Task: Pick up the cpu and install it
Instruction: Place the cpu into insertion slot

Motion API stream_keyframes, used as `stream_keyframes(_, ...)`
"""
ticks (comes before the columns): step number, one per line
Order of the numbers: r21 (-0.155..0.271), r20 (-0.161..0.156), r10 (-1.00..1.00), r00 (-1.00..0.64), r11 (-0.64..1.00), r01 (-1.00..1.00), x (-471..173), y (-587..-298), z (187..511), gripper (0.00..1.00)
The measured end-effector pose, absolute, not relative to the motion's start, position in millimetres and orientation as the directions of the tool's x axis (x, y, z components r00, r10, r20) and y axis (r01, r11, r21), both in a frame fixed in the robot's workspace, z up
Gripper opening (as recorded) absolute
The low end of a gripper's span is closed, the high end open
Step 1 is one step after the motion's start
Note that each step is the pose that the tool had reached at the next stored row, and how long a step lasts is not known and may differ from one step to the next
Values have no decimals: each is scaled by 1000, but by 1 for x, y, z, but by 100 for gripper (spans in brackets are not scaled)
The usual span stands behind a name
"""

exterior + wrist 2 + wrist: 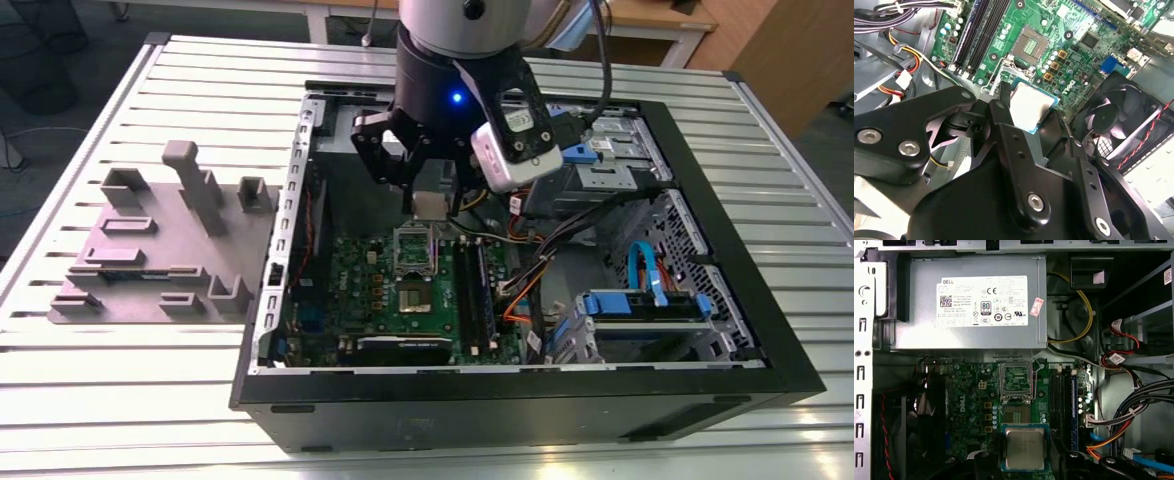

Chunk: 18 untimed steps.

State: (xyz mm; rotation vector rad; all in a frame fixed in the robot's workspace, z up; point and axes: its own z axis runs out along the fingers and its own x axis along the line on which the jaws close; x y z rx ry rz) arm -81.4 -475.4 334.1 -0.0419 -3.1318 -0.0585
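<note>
Silver slatted metal table (107, 400) carries everything. Open black desktop computer case (534, 405) lies on its side on it, innards facing up. Silver-and-black robot arm (461, 60) comes down into the case from above. Flat grey plastic fixture plate (147, 250) with upright blocks sits on the table at the exterior view's left, just beside the case.

Inside the case:
- grey metal power supply box (969, 305) with a white label
- green motherboard (387, 300) next to it
- round black cooling fan (1116, 120) at the board's edge

Black two-finger gripper (430, 198) hangs over the board. Its jaws are closed in to chip width and clamped on opposite edges of the small square cpu (1030, 105) with its silver-grey metal lid. Grip looks square in both wrist views.

Long black memory slots (1056, 400) stand beside the square socket (1016, 415). The socket is bare, and its metal load frame (1015, 382) is flipped up.

The cpu is in the air above the motherboard, near the socket, not seated in it. Its lid faces the wrist cameras.
</note>
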Motion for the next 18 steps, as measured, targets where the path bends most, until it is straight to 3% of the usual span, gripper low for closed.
stream_keyframes(18,37,9,27,-1000,999,27,-81,-476,331,47)
